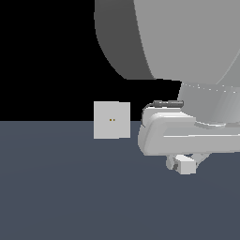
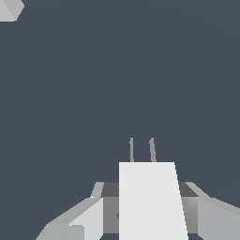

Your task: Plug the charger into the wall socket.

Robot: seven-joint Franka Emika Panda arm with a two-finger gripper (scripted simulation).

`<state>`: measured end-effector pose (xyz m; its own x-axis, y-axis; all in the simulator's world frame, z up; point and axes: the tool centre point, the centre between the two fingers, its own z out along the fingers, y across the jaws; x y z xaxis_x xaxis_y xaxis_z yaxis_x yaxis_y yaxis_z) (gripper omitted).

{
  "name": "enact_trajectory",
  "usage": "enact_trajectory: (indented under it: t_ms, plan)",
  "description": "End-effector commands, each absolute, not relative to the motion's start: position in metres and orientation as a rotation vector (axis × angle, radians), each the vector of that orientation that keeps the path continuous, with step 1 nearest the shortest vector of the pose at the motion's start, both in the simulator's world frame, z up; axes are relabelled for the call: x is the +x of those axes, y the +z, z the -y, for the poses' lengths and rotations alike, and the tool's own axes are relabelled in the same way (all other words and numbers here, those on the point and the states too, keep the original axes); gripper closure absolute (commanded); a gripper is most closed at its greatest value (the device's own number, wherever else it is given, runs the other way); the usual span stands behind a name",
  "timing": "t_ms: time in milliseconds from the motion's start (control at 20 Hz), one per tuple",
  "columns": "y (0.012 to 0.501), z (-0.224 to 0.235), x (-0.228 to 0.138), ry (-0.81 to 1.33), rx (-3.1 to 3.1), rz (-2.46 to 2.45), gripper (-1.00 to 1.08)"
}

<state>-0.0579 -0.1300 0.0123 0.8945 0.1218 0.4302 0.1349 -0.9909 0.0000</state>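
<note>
Charger [image 2: 149,199]: a small off-white block with two thin prongs sticking out of its far end. It sits between the fingers [image 2: 86,218].
Gripper [image 1: 183,164]: clenched on the charger, holding it just above the dark bench [image 1: 70,197].
Wall socket [image 1: 112,120]: a flat grey square standing upright, well apart from the charger, toward the exterior view's left.

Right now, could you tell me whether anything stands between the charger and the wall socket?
Nothing visible does. The charger sits in the tool, and only bare floor lies between it and the wall socket, toward the exterior view's left.
</note>
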Motion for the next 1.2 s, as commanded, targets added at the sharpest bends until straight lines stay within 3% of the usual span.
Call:
enact_trajectory:
  t_ms: [0, 450, 1150]
  plan:
    - [0.011, 0.134, -0.058, -0.686, -3.031, 0.196, 1.08]
    - [0.025, 0.110, -0.056, -0.686, -3.025, 0.218, 1.08]
    - [0.085, 0.017, -0.047, -0.686, -3.008, 0.282, 1.08]
